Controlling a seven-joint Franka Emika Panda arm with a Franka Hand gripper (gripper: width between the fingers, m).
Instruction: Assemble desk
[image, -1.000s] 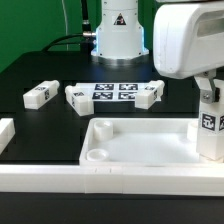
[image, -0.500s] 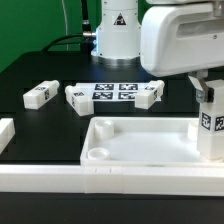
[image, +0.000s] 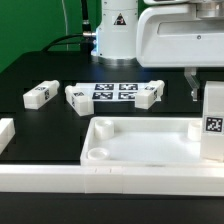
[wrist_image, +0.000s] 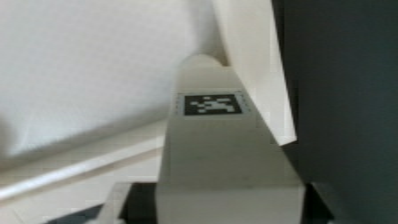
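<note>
Partly closed, gripper (wrist_image: 224, 204) clamps upright leg (wrist_image: 215, 145).

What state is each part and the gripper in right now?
gripper: shut on the upright leg.
upright leg: standing at the desk top's corner on the exterior view's right; seating hidden.
desk top: flat, rim up, near socket empty.
outer loose leg: lying flat, free.
middle loose leg: lying flat beside the marker board.
third loose leg: lying flat at the board's other end.
</note>
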